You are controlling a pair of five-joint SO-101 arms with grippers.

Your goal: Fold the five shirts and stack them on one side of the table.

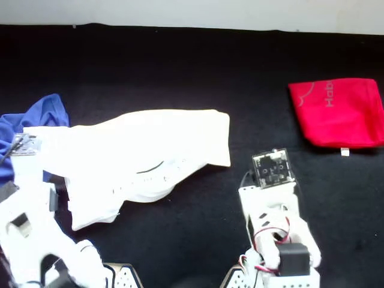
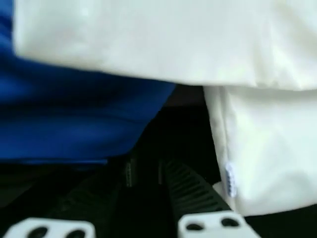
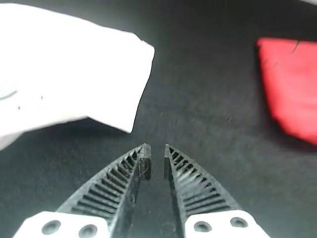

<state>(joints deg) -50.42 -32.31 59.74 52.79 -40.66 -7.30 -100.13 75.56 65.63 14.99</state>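
Progress, by judgement: early. Three shirts can be counted on the table (image 1: 180, 66), a flat surface under matt black cloth; one is folded, two are not, and no stack has been started.

1. White shirt (image 1: 138, 156): largest item; lies left of the table's centre and runs toward the left edge; thin, limp fabric, loosely doubled over itself; outline irregular, with one squared corner toward the centre and a sagging, wrinkled lobe toward the front edge; folding is judged incomplete.
2. Red shirt (image 1: 339, 111): lies at the right edge, well apart from the white shirt; a compact, roughly rectangular packet with rounded, slightly puffed sides; smooth knit surface; judged finished, and a likely base for the stack.
3. Blue shirt (image 1: 42, 114): lies at the left edge, partly beneath the white shirt; soft, bunched, with no straight side; judged unfolded.
4. Right gripper (image 3: 154, 161): hangs over bare black cloth between the white shirt's squared corner and the red shirt; black ribbed jaws stand with a narrow gap only; nothing is held.
5. Left gripper (image 2: 146, 171): sits low at the left edge, where the white hem overlaps the blue shirt; its jaws also show a narrow gap; no cloth is between them.

Remaining: fold the white and blue shirts; stack all shirts on one side.
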